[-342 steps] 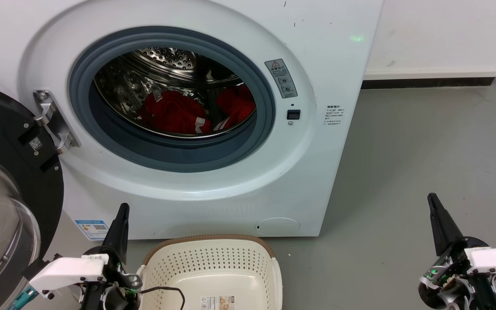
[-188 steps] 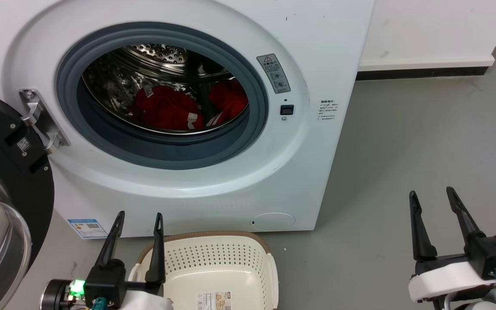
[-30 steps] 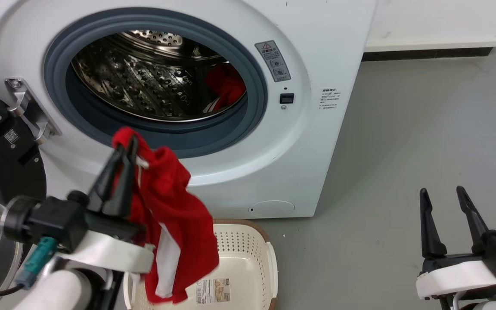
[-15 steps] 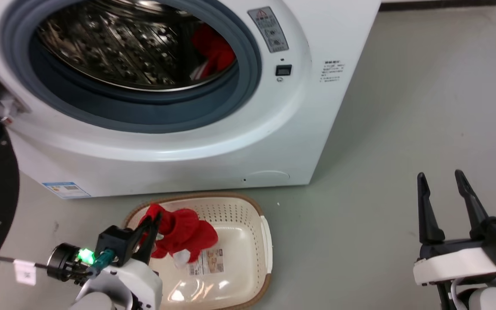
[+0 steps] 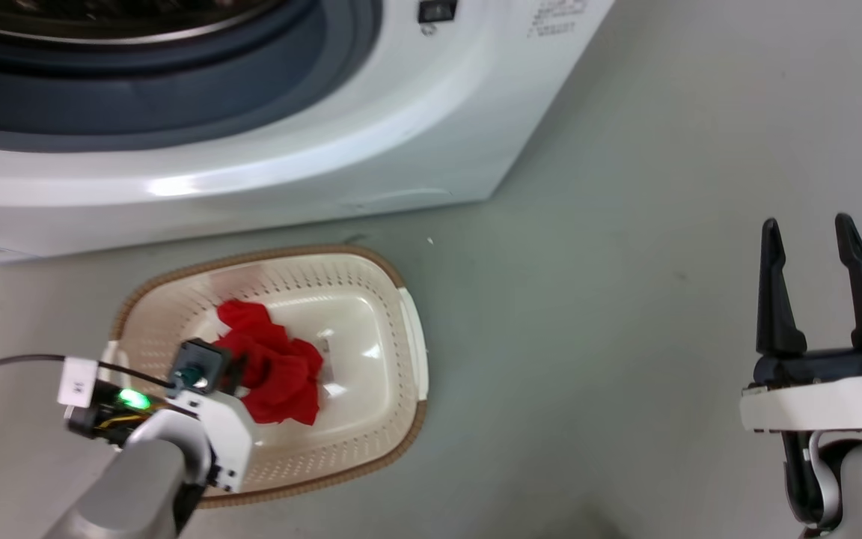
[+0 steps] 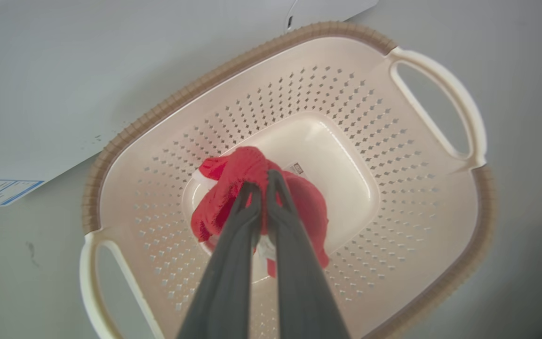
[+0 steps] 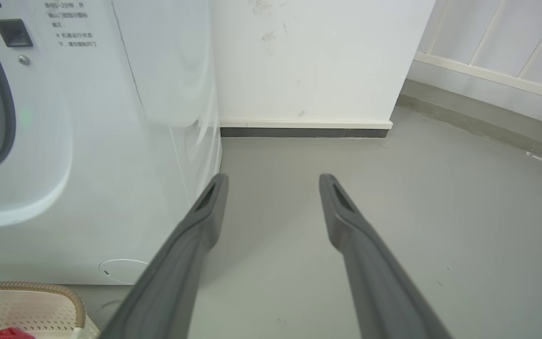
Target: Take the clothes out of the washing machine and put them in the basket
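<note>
Red garment (image 6: 217, 212) sits low in the basket (image 6: 233, 66), our left gripper (image 6: 261, 181) pinched on it. We should spread the fingers (image 6: 233, 245) fully before lifting away, so nothing snags; right gripper (image 5: 807, 224) hangs wide.

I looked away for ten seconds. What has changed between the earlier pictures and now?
The left gripper took one red garment out of the washing machine, carried it down into the basket and still pinches it there. The head camera has tilted down. The right gripper, shut before, has opened and turned at the side; the basket stayed in front of the machine.
</note>
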Available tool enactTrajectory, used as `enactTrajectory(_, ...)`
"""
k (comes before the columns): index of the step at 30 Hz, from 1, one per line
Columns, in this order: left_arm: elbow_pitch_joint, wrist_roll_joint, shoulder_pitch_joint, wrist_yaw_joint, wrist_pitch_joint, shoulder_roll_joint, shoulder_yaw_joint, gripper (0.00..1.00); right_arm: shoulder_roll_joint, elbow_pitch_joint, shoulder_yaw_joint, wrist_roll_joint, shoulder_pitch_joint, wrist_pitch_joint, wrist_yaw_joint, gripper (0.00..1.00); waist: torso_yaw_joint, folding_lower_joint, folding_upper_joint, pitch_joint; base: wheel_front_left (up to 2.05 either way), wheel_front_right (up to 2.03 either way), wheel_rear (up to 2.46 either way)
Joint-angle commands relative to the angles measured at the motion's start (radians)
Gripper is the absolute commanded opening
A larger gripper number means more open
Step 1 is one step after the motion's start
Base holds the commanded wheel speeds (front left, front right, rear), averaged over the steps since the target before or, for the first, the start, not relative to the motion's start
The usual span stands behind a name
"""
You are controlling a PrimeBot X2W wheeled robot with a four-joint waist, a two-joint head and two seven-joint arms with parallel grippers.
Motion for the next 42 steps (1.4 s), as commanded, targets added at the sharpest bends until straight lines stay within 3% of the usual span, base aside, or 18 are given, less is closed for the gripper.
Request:
enactTrajectory(1,0.038,0.000,-0.030,-0.008,-0.006,-0.004,0.005,0.00,0.002,-0.008,0.005,0.007,-0.023,-0.002,-0.001,1.00,-0.042,-0.0002,-0.0001,0.061,0.00,0.00,0.00)
enactTrajectory(10,0.200,-0.009,-0.112,-0.039,-0.030,-0.022,0.028,0.00,0.002,-0.021,0.030,0.040,-0.053,-0.002,-0.001,1.00,-0.082,-0.0002,-0.0001,0.149,0.00,0.00,0.00)
enactTrajectory(17,0.243,-0.008,-0.138,-0.036,-0.037,-0.041,0.050,0.00,0.002,-0.012,0.028,0.050,-0.062,-0.002,-0.001,1.00,-0.082,-0.0002,-0.0001,0.167,0.00,0.00,0.00)
enactTrajectory(19,0.227,0.001,-0.128,-0.026,-0.038,-0.044,0.057,1.00,0.002,-0.005,0.026,0.046,-0.061,-0.002,-0.001,1.00,-0.075,-0.0002,-0.0001,0.156,0.00,0.00,0.00)
enactTrajectory(27,0.137,0.019,-0.041,-0.017,-0.036,-0.062,0.123,1.00,0.001,0.026,0.016,0.014,-0.049,-0.002,-0.001,1.00,-0.030,-0.0002,-0.0001,0.046,0.00,0.00,0.00)
enactTrajectory(34,-0.025,0.049,0.070,-0.022,-0.036,-0.070,0.253,1.00,0.001,0.051,0.003,-0.007,-0.019,-0.002,-0.001,1.00,0.021,-0.0002,-0.0001,-0.071,0.00,0.00,0.00)
enactTrajectory(42,-0.215,0.100,0.208,-0.044,-0.036,-0.117,0.432,1.00,0.001,0.075,0.001,-0.024,0.017,-0.002,-0.001,1.00,0.066,-0.0002,-0.0001,-0.181,0.00,0.00,0.00)
